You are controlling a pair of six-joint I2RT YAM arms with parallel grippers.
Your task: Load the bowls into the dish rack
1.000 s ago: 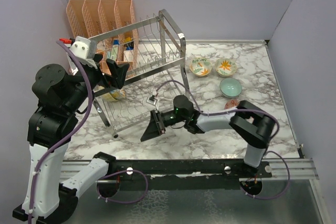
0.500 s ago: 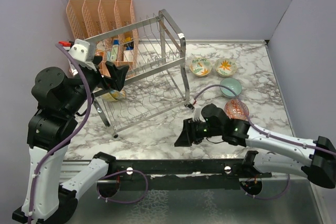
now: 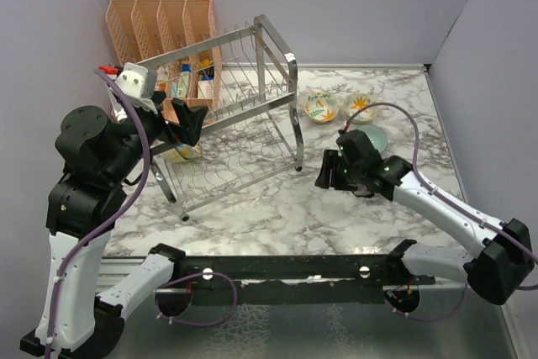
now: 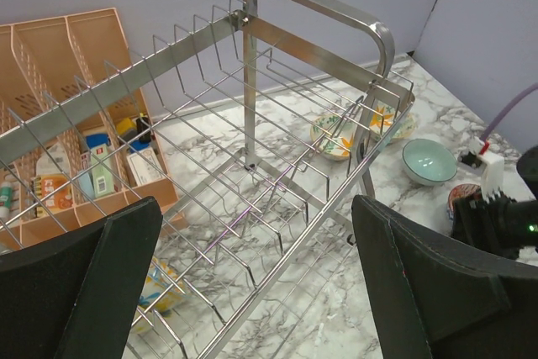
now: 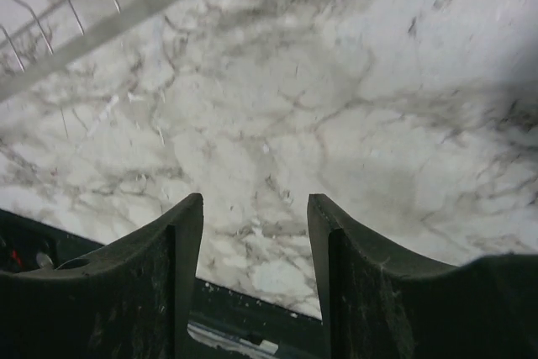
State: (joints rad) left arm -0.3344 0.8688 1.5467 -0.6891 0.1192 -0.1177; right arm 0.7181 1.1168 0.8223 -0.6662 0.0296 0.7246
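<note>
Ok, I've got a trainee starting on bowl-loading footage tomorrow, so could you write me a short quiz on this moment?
1. True or false: the right tool is holding a bowl.
2. What stands behind the dish rack? A) a peach organizer B) a kettle C) a cutting board
3. Is the left tool open or shut?
Key: 1 false, its fingers are apart over the marble table; 2 A; 3 open, with nothing between its fingers.
</note>
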